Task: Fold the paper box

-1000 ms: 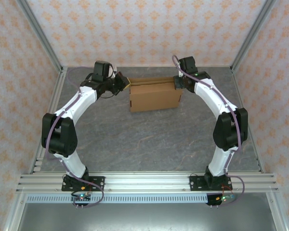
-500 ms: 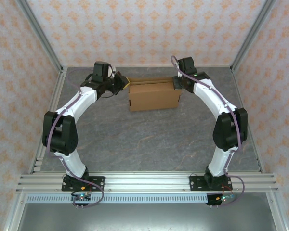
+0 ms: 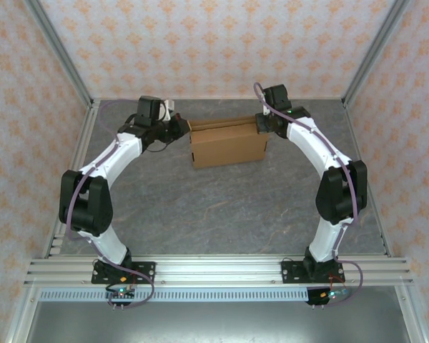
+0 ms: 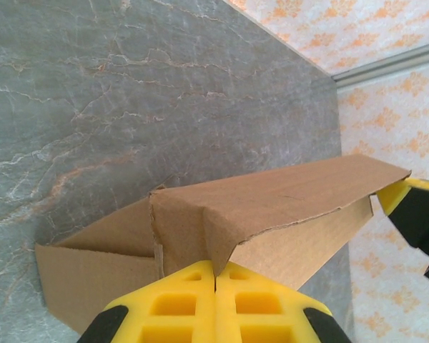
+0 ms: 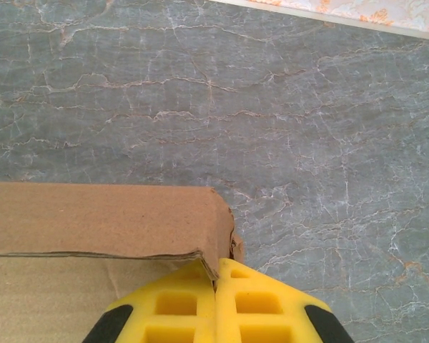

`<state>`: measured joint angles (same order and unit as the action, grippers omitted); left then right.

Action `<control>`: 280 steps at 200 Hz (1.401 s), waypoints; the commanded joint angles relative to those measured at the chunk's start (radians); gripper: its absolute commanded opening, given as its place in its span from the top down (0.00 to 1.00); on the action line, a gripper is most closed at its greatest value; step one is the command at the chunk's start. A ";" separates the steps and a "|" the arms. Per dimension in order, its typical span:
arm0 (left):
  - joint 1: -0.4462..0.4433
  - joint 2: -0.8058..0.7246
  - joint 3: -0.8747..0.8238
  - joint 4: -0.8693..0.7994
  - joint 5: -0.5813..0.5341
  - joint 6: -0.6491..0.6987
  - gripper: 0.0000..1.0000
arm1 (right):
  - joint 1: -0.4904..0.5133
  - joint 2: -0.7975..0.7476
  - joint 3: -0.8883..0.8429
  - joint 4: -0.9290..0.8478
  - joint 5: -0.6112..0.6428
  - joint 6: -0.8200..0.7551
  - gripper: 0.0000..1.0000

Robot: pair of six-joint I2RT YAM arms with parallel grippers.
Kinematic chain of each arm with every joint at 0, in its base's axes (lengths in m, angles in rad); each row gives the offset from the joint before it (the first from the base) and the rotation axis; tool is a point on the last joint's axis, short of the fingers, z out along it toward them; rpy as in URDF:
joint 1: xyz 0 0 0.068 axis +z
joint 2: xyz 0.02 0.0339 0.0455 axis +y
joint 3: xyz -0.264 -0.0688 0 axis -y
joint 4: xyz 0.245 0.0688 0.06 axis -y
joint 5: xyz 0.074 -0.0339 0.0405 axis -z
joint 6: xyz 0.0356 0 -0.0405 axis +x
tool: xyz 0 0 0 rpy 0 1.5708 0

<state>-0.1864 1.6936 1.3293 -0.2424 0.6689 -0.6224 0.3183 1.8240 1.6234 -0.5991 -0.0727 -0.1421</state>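
The paper box (image 3: 227, 146) is brown cardboard, partly folded, lying at the far middle of the grey table. My left gripper (image 3: 186, 128) is at its left end and my right gripper (image 3: 259, 127) at its right end. In the left wrist view the yellow fingers of the left gripper (image 4: 216, 266) are shut on a corner of the box's folded flap (image 4: 272, 207). In the right wrist view the right gripper (image 5: 216, 275) is shut on the flap's corner edge (image 5: 93, 218). The right gripper's yellow finger (image 4: 415, 211) shows past the box's far end.
The grey marble-patterned table (image 3: 222, 207) is bounded by patterned walls with aluminium posts (image 3: 57, 50) at the back corners. The aluminium rail (image 3: 214, 270) holding both arm bases runs along the near edge. Both arms arc inward toward the box.
My left arm has shifted slightly toward the near side and its gripper has turned slightly at the box's left end. The box has barely moved. The right arm is still.
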 commanded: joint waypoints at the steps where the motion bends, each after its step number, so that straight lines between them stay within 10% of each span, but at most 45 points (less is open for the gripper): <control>1: -0.017 -0.029 -0.036 -0.070 -0.020 0.082 1.00 | 0.006 0.059 -0.022 -0.182 -0.047 0.025 0.99; 190: -0.045 -0.066 -0.108 -0.095 -0.126 0.216 1.00 | -0.036 0.039 -0.040 -0.170 -0.137 0.025 0.99; 280: -0.072 -0.086 -0.126 -0.112 -0.213 0.234 1.00 | -0.079 0.005 -0.028 -0.129 -0.376 0.087 0.99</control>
<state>-0.2493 1.6032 1.2358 -0.2428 0.5037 -0.4164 0.2344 1.8061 1.6077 -0.5972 -0.3435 -0.0887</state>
